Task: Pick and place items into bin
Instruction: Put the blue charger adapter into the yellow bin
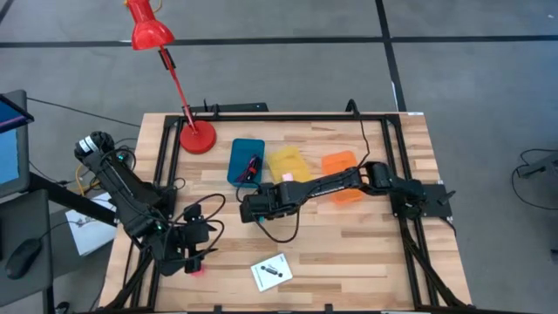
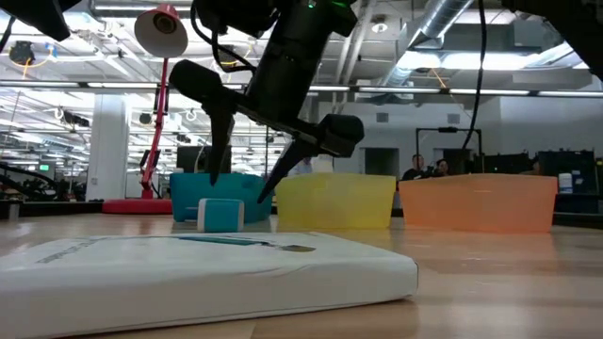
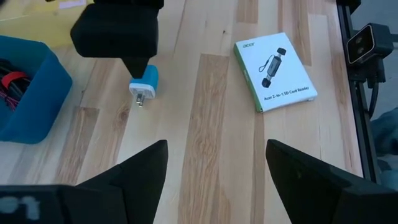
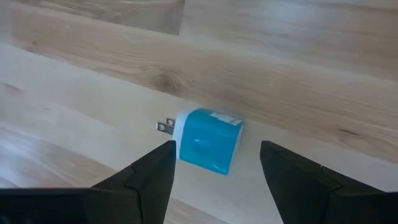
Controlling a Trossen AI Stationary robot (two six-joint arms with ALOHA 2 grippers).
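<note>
Below the right gripper (image 4: 214, 163), fingers spread wide, a light-blue plug block (image 4: 208, 139) lies on the table (image 4: 298, 74), unheld. Beside that gripper: blue bin (image 1: 247, 160) holding dark red cord (image 1: 251, 167); yellow bin (image 1: 289, 163) and orange bin (image 1: 342, 177) beyond. Left gripper (image 3: 214, 163) waits open, nearby.

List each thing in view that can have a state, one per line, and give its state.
Right tool: open, hovering above the blue plug.
Left tool: open, empty, waiting near the table's left corner.
Blue plug: lying on its side on the table, prongs showing.
Blue bin: holds cords.
Yellow bin: holds a small pink item.
White box: flat, closed.
</note>
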